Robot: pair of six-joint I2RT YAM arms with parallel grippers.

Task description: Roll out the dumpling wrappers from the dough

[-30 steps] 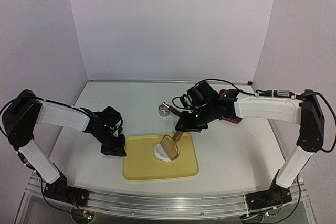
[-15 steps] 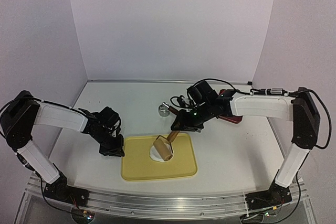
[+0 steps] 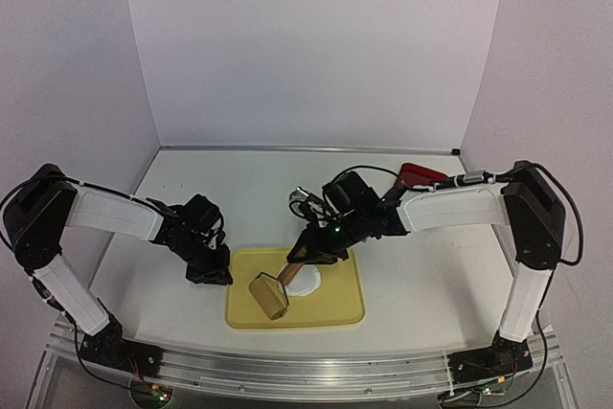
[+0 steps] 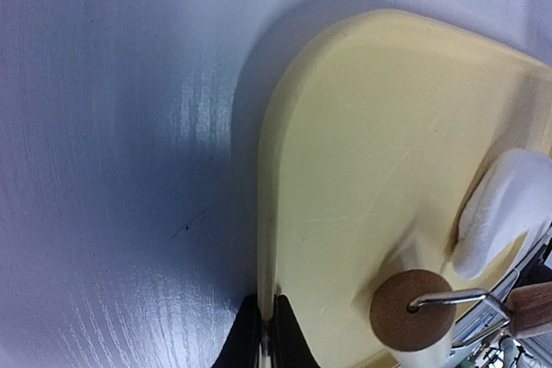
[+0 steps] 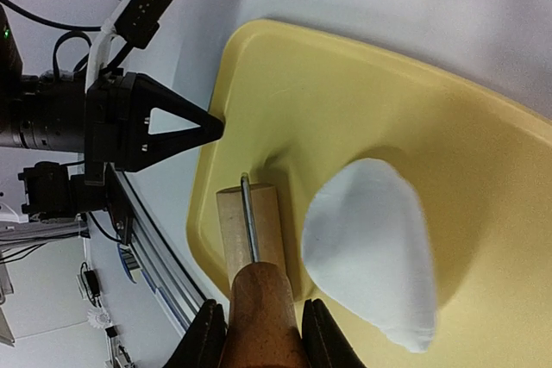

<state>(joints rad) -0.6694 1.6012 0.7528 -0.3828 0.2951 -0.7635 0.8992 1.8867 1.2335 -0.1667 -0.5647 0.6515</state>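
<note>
**Roller parked beside the lump, tray held by one rim**

The left claw (image 4: 266,335) is shut tight on the lip of the yellow tray (image 4: 345,144) and grips nothing else. Out ahead of that claw, on the tray floor, rests the wooden roller (image 5: 252,228). Just past the roller lies the dough (image 5: 373,247), a thick, uneven white lump not yet flattened. The right claw (image 5: 263,333) is partly closed around the roller's brown handle (image 5: 259,312), with the dough just ahead of its fingers and off to one side.

The likely trouble is that the roller meets the lump's steep side and shoves it across the tray instead of climbing onto it. A hard sideways push could also drag the tray out of the thin pinch at its rim. Soft dough may cling to the wood and lift.

The left wrist view shows the fingertips biting the rim. The right wrist view gives the dough's wedge shape, but whether the roller touches it cannot be told. Only the overhead view takes in both arms and the steel ring cutter (image 3: 300,198) behind the right claw.
</note>
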